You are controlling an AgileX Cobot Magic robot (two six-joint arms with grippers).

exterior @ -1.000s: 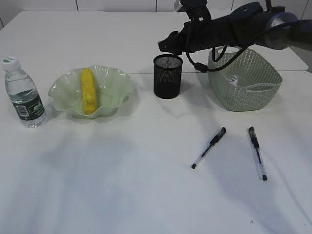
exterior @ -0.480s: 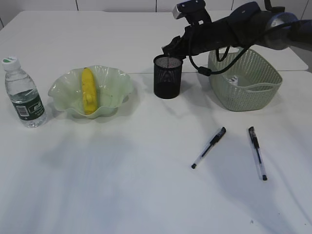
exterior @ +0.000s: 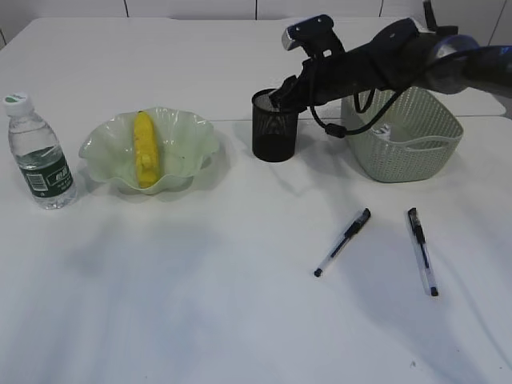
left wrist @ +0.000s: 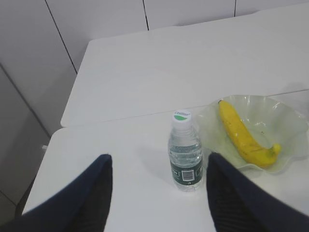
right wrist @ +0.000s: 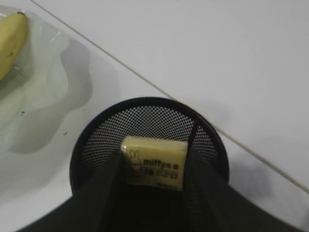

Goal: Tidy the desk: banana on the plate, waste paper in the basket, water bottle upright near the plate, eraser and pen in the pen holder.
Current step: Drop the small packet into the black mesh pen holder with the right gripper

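Observation:
A yellow eraser [right wrist: 155,162] sits between the fingers of my right gripper [right wrist: 154,155], which is shut on it inside the mouth of the black mesh pen holder [right wrist: 145,102]. In the exterior view that gripper [exterior: 282,94] dips into the pen holder [exterior: 274,132]. Two pens [exterior: 342,242] [exterior: 422,250] lie on the table in front. The banana [exterior: 142,148] lies on the pale green plate [exterior: 96,142]. Left of the plate the water bottle [exterior: 36,156] stands upright. My left gripper [left wrist: 157,162] hangs open, with nothing between its fingers, on the near side of the bottle [left wrist: 185,152]. White paper [exterior: 382,130] lies in the basket [exterior: 408,148].
The basket stands right of the pen holder, under my right arm's cable. A seam between two tabletops runs behind the plate and holder. The left arm does not show in the exterior view.
My right gripper has come down and slightly right with the eraser, from above the pen holder's rim into its mouth. Everything else is still.

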